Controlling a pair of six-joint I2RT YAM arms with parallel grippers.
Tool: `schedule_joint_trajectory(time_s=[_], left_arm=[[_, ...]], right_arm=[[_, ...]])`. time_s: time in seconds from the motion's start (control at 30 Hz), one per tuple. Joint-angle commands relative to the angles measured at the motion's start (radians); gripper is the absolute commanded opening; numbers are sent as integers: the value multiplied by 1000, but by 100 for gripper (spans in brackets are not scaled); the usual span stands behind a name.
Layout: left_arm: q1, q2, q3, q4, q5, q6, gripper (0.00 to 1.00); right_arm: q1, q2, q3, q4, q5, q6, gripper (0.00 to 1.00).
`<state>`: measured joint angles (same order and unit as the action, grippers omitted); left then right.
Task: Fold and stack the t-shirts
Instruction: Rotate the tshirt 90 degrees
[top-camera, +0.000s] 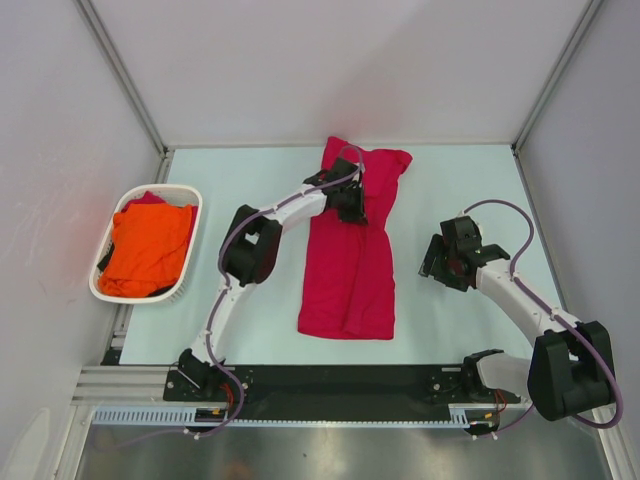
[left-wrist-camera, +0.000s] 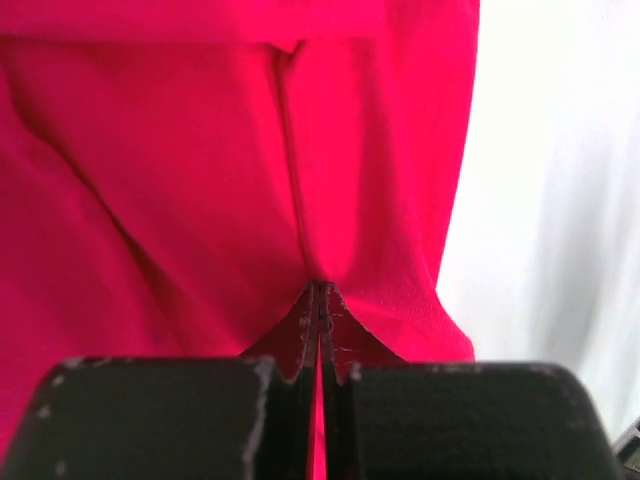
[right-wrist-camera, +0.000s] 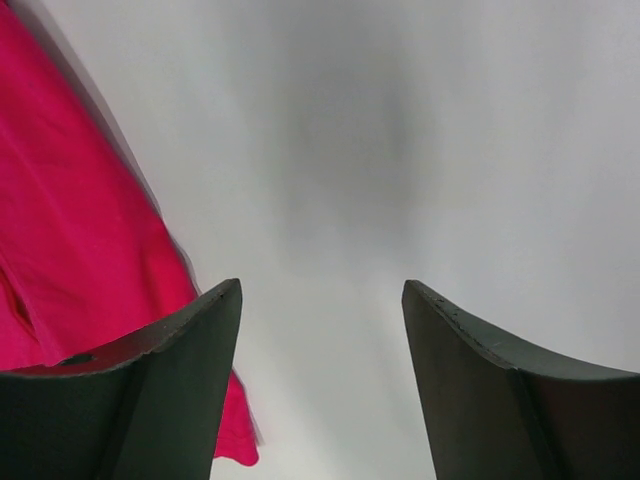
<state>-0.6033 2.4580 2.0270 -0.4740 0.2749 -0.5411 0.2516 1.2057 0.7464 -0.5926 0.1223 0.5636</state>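
Crimson t-shirt: I am seeing the crimson t-shirt (top-camera: 350, 260) lying as a long narrow strip down the middle of the table (top-camera: 250, 300), running far to near, its two side flaps meeting along a centre line

Left gripper: I am reading the left gripper (top-camera: 350, 205) as pressed tight on a thin pinch of the crimson cloth in the far half of the strip; in the wrist view the wrinkles are converging on the tips (left-wrist-camera: 320, 295)

Right gripper: I am watching the right gripper (top-camera: 435, 262) hanging with its jaws wide and holding nothing, over bare table just right of the strip

Orange t-shirt: I am finding the orange t-shirt (top-camera: 148, 248) bunched in the basket (top-camera: 193, 235) at the left, well apart from both arms

Stage: I am judging the lengthwise folds as still being pulled into place and the crosswise fold as not yet begun

Handling: I am expecting light, limp, slightly clingy cloth that is going to sag from any single pinch and drag across the table

Where to hold: I am thinking both far corners, through all layers, so the flaps are travelling together

Risk: I am worrying that a mid-strip pinch is catching only the top flap and is going to peel the fold open
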Motion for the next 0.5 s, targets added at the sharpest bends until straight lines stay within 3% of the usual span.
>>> schedule_joint_trajectory(time_s=[0.0, 0.13, 0.3, 0.4, 0.43, 0.47], left_arm=[[10, -114, -88, 41, -98, 7, 0], [28, -200, -157, 57, -166, 4, 0], [43, -159, -157, 28, -157, 16, 0], [48, -145, -166, 28, -102, 10, 29], [46, -154, -177, 52, -89, 9, 49], [46, -166, -221, 79, -54, 9, 54]], right_arm=[[-5, 3, 2, 31, -10, -4, 71], [-5, 18, 1, 45, -21, -2, 71], [-5, 32, 1, 63, -24, -1, 70], [-6, 43, 8, 74, -26, -2, 70], [-5, 48, 11, 79, -24, -4, 70], [-6, 51, 16, 94, -21, -7, 70]])
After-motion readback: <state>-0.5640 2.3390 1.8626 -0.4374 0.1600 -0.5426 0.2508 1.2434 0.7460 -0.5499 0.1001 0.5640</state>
